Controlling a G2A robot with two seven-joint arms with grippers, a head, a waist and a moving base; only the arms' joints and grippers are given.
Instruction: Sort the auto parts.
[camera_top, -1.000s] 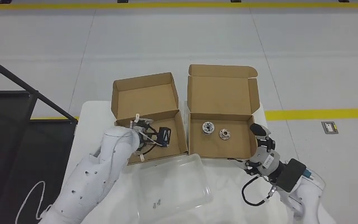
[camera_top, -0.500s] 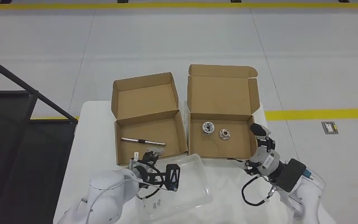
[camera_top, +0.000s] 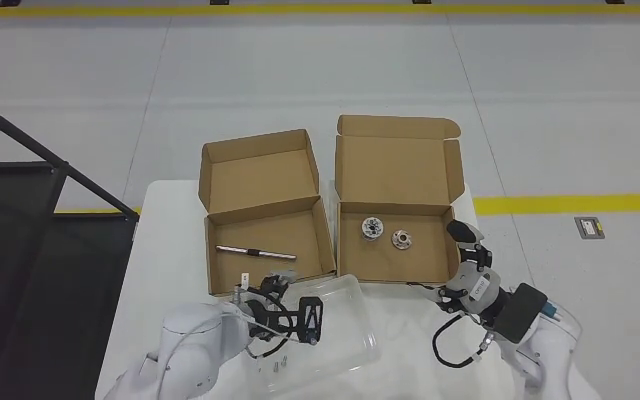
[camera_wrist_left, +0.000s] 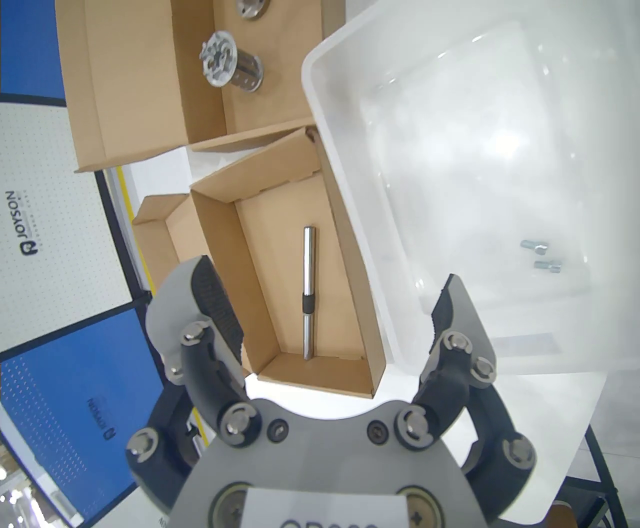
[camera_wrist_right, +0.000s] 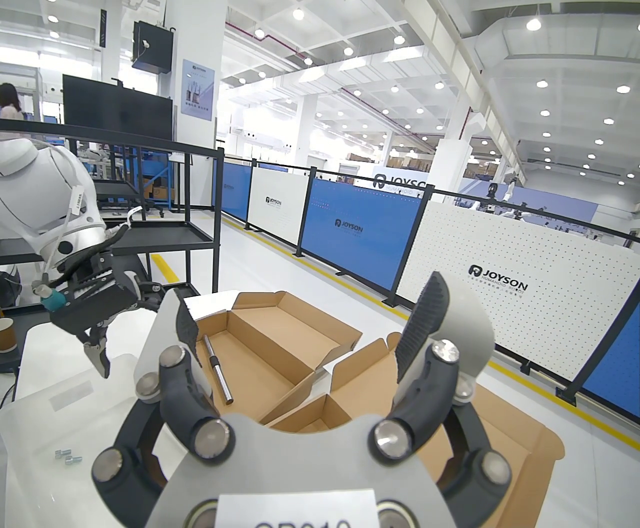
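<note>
We see a white bench with two open cardboard boxes side by side along its far edge, lids folded back. Its near edge is out of the top view. The right-hand box is about as big as the other and reaches the bench's right edge; the left-hand box sits near the middle. A clear plastic tray lies nearer the bench's near edge, its far rim touching the boxes' front walls, and its left side is partly covered by the left arm. The left gripper hangs over the tray's left part, its claw spread wide and holding nothing. The right gripper is at the bench's right edge, just beside the near right corner of the right-hand box, its claw also spread and empty. A metal rod with a dark band at mid-length lies flat in the left-hand box. A flanged metal cylinder and a smaller round metal part rest apart on the floor of the right-hand box; the smaller one is cut off in the left wrist view. Two small bolts lie close together in the tray's near part, their heads and shanks visible in the left wrist view.
</note>
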